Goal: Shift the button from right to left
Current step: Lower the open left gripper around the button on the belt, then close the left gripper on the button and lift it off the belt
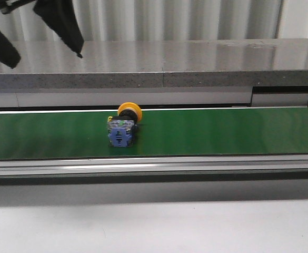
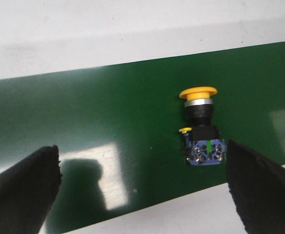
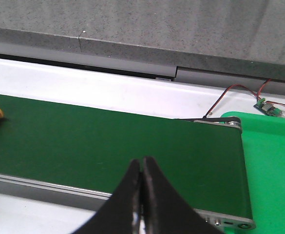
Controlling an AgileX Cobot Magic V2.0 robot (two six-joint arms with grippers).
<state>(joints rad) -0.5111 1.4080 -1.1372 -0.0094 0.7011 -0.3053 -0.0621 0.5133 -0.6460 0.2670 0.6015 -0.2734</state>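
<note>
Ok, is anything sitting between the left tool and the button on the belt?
Nothing visible. In the left wrist view the left tool is open above the green belt, and the button lies on its side on bare belt between the fingers, close to one finger. No other object shows there.

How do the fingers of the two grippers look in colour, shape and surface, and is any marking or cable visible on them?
The left gripper has black fingers with broad, blocky ends and a rough matte surface. The right gripper has black fingers too, smooth and tapering to narrow tips. No markings or cables show on either. In the front view only dark, blurred parts of one arm appear.
</note>
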